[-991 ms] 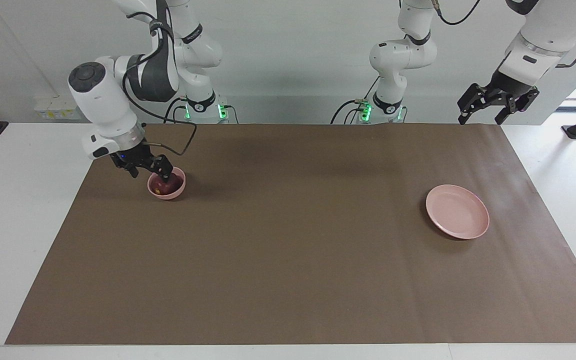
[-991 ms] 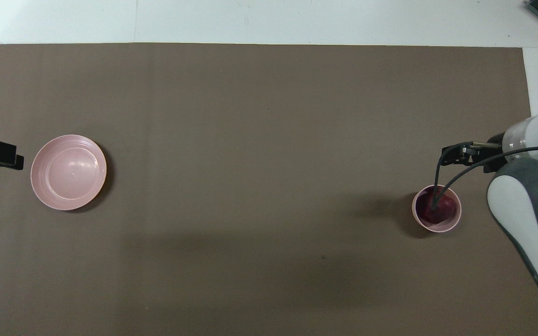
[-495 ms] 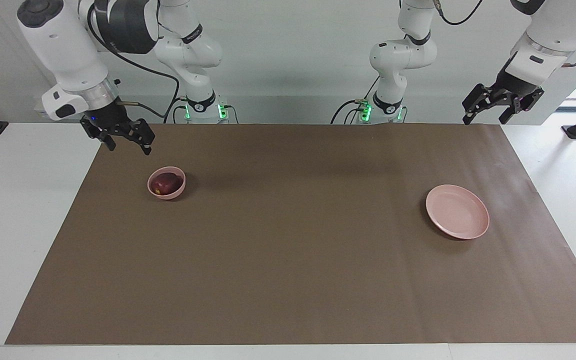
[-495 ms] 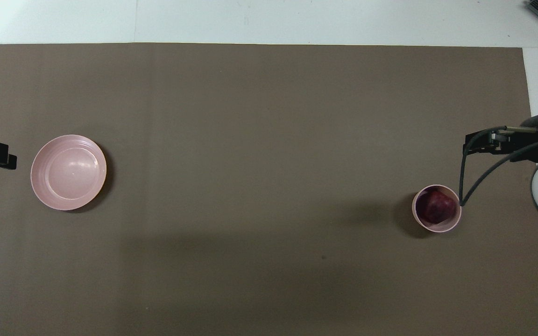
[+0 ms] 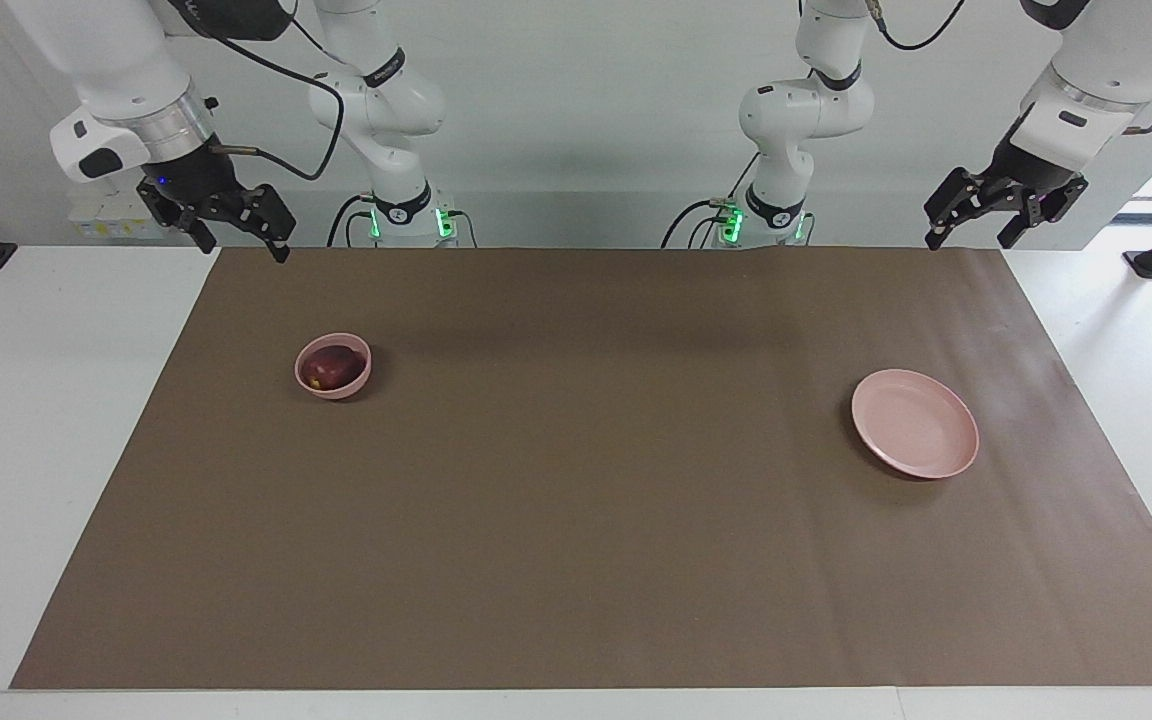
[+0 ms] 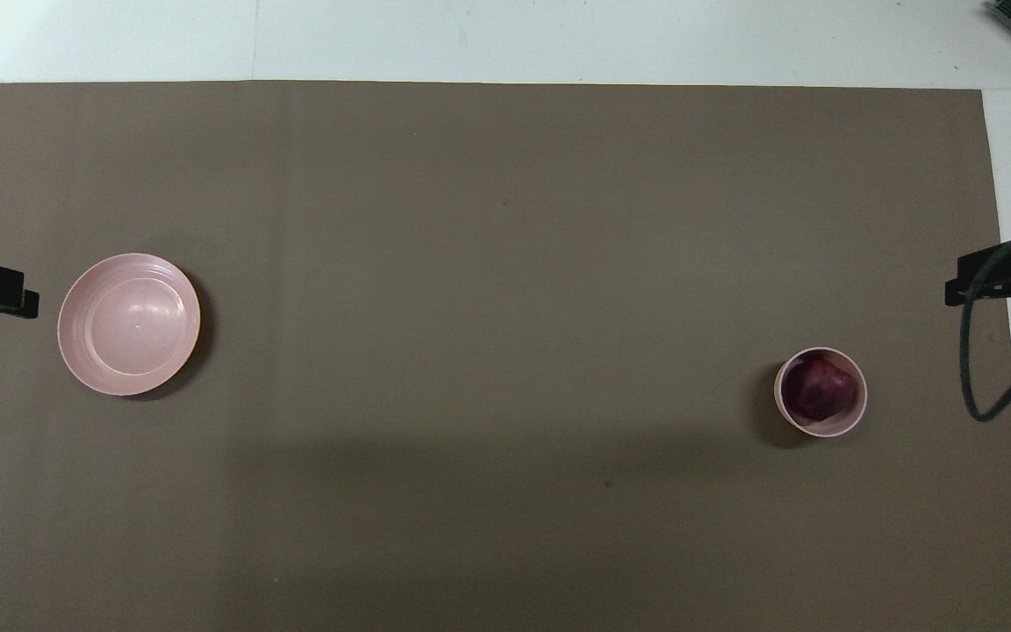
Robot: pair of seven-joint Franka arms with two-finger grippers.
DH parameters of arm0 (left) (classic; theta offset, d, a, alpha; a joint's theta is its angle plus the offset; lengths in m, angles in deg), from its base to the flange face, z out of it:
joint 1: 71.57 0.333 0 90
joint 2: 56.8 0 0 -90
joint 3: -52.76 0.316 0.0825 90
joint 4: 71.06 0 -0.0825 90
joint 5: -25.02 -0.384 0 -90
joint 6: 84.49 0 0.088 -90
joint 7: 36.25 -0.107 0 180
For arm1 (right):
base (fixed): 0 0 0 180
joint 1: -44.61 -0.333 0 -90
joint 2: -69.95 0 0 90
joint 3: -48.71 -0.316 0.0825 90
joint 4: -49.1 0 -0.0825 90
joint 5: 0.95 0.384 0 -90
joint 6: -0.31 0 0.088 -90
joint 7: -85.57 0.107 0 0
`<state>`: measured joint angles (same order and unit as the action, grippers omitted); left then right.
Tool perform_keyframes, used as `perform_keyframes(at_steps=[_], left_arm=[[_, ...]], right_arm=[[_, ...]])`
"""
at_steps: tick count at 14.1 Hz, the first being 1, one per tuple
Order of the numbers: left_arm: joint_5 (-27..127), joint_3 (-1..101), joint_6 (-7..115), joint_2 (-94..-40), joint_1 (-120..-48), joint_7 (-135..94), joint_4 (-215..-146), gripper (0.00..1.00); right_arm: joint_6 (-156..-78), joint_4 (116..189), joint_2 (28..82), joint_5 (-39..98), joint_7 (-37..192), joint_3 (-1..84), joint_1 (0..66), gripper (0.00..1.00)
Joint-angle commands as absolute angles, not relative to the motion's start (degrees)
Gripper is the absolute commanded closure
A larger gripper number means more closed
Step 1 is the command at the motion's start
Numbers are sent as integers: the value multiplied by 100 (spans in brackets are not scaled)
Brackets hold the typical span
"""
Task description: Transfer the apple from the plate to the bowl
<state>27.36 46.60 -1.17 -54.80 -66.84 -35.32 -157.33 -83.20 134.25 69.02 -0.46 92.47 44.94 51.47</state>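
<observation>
Looking at what changed: a moment ago the right hand (image 5: 233, 232) was down at the bowl; now it is up high and away from it.
Right hand: it hangs over the brown mat's edge at the right arm's end, about halfway along it. Its two fingers are apart and hold nothing.
Apple: the apple (image 5: 329, 369) lies inside the bowl (image 5: 334, 391), let go and on its own. From above it fills most of the bowl.
What this means: the apple is in the bowl, so I think the job is done. Nothing is left to move.
Bowl: it sits on the mat toward the right arm's end of the table, in the same spot as before.
Plate: the plate (image 5: 921, 462) has nothing on it. It sits toward the left arm's end of the table, well apart from the bowl.
Left hand: the left hand (image 5: 971, 235) waits up in the air over the mat's edge at its own end, as it did before. Its fingers are apart and hold nothing.
Apple look: small, round, dark red, with a little yellow spot. Its skin looks smooth and a bit shiny.
Bowl look: small, deep, round, pale pink. It looks hard and smooth, like plastic.
Plate look: wide, flat, round, pale pink, with a low rim. It looks smooth and hard too.
Mat look: big, flat, brown, dull, like paper, with straight edges.
Table look: white and smooth around the mat (image 5: 26, 420).
</observation>
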Motion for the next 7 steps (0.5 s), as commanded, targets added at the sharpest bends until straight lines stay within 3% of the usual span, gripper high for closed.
perform_keyframes(at_steps=[1,7], left_arm=[[2801,4705,-29,-5425,-6744,-3467,-15808,0],[2792,4652,-20,-5390,-6857,-3519,-15851,0]], right_arm=[[-8650,13295,6784,-174,8997,4458,5138,0],[-8617,13313,6784,-174,8988,4449,5120,0]])
